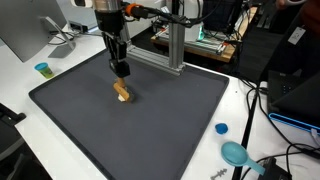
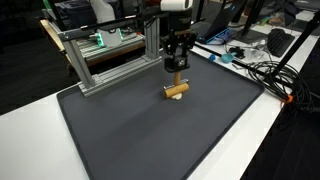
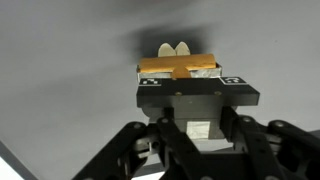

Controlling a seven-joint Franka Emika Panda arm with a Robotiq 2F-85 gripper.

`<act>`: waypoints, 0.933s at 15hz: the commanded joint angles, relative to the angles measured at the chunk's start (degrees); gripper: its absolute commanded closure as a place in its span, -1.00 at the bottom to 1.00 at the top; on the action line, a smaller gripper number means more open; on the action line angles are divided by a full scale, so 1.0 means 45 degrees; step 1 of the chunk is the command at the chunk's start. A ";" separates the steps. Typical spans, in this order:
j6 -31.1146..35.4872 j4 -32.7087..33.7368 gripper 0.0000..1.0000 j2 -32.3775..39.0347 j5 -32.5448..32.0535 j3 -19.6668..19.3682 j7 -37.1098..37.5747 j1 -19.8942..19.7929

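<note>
- Mat (image 1: 150, 125), dark and flat, spreads out on every side below the fingers and carries everything close to them.
- White table (image 1: 20, 100) shows as a pale border round the mat, well out from the fingers.
- Metal frame (image 2: 110, 55), made of silvery bars, stands on the mat's far edge behind the fingers. It is apart from them and not in the path straight down.
- Gripper (image 2: 177, 66) hangs upright over the middle of the mat with its fingers pointing down. They are drawn together and appear clamped on the upright stem of the wooden piece.
- Cables (image 2: 265, 72) lie tangled on the table off to one side, well apart from the fingers.
- Wooden piece (image 2: 177, 91) sits directly under the fingertips.
  - Its short stem rises between them, and its longer bar lies flat beneath.
  - In the wrist view the bar (image 3: 178, 67) runs side to side across the picture, just past the tips.
  - I cannot tell whether the bar touches the mat or hangs just clear of it.
- Teal scoop (image 1: 236, 153) lies on the table near a front corner of the mat, far from the fingers.
- Blue cap (image 1: 221, 128) rests beside that scoop, at the mat's edge.
- Teal cup (image 1: 42, 69) stands on the table on the opposite side, also well away.
- Apart from one small whitish two-lobed piece right beside the bar, nothing else stands near the fingertips or the bar.
</note>
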 commanded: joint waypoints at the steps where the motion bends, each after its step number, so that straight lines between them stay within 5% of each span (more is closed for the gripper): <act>1: 0.0086 0.0786 0.57 0.0987 -0.0195 -0.0140 0.0847 0.0285; 9: -0.0451 0.1731 0.57 0.2018 -0.0567 -0.0428 0.1622 0.0641; 14: -0.0488 0.2423 0.57 0.1648 0.0352 -0.0403 0.1153 0.0097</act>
